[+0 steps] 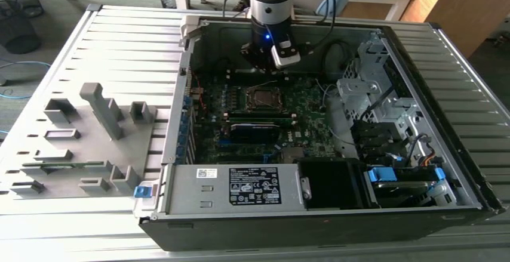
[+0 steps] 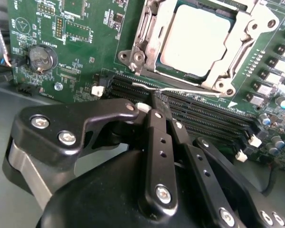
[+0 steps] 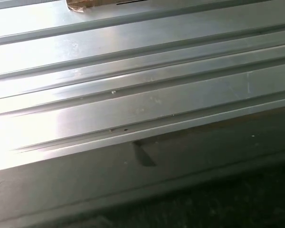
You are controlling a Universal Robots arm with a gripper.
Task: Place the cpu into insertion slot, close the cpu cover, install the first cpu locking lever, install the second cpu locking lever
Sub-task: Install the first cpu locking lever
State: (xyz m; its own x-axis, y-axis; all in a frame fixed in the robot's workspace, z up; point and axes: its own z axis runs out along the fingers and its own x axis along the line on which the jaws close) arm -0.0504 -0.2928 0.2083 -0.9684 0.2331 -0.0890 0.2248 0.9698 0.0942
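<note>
A dull silver-grey cpu [image 2: 194, 40] is gleaming inside its silvery cpu cover [image 2: 147, 33], a green motherboard [image 2: 80, 42] showing around the black gripper [image 2: 156, 107].

Space above the chip [image 2: 194, 40] lay open; case walls [image 1: 190, 89], drive cage [image 1: 374, 95] and cables [image 1: 338, 50] hemmed it in.

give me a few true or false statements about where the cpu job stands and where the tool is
1. The cpu sits in its socket on the motherboard. True.
2. The cpu cover is closed down around the chip. True.
3. The tool is holding the cpu. False: its tips meet at a thin wire lever beside the socket, above the black memory slots.
4. The computer case stands upright with its side panel on. False: it lies open on the ribbed metal table.
</note>
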